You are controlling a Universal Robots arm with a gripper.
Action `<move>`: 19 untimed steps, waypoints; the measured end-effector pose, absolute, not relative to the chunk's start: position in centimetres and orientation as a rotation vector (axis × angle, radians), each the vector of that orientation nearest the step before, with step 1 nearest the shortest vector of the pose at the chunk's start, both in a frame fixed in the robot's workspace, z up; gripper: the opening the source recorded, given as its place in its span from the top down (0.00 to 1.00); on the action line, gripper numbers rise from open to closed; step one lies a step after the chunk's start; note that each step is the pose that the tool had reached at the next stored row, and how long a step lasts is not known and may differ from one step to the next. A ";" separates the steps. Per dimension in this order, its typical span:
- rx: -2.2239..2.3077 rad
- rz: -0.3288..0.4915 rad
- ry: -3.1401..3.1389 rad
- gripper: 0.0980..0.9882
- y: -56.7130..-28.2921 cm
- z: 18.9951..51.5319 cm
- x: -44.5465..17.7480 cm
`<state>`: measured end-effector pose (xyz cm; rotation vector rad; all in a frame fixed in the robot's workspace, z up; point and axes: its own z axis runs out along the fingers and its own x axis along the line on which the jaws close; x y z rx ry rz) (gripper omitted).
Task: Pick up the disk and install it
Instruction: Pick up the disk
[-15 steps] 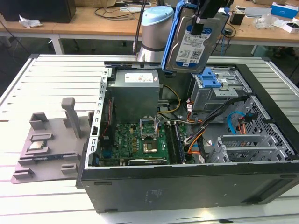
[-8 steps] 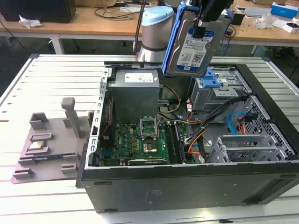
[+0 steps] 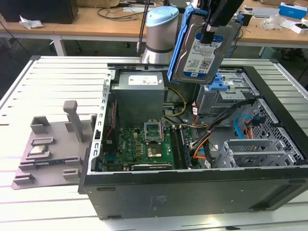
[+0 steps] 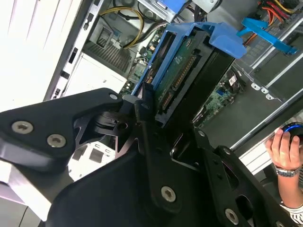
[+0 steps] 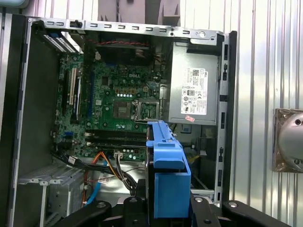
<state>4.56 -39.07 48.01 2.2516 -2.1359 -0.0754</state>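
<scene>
Bright, even light (from above, by the look of it) washes the slatted bench [image 4: 23, 56] nearly white in the second wrist view and sheens the disk [image 3: 204, 53], while the open computer case [image 3: 192, 192] holds soft shadow inside.

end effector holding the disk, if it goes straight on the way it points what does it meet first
Likely the drive cage in the open computer case, just below the disk that the end effector grips in the exterior view; depth is unclear.
</scene>
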 end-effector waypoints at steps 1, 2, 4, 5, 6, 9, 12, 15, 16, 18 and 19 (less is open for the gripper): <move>2.252 -0.075 -2.136 0.70 -39.2 48.0 4.6; 2.252 -0.075 -2.136 0.70 -39.4 48.0 4.6; 2.252 -0.075 -2.136 0.70 -39.7 48.0 4.6; 2.252 -0.075 -2.136 0.70 -40.0 48.0 4.6; 2.251 -0.075 -2.136 0.70 -40.1 48.0 4.6; 2.252 -0.075 -2.136 0.70 -40.7 48.0 4.6; 2.252 -0.075 -2.136 0.70 -41.2 48.0 4.6; 2.251 -0.075 -2.136 0.70 -41.8 48.0 4.6; 2.252 -0.075 -2.136 0.70 -41.9 48.0 4.6; 2.252 -0.075 -2.136 0.70 -42.2 48.0 4.6; 2.252 -0.075 -2.136 0.70 -42.4 48.0 4.6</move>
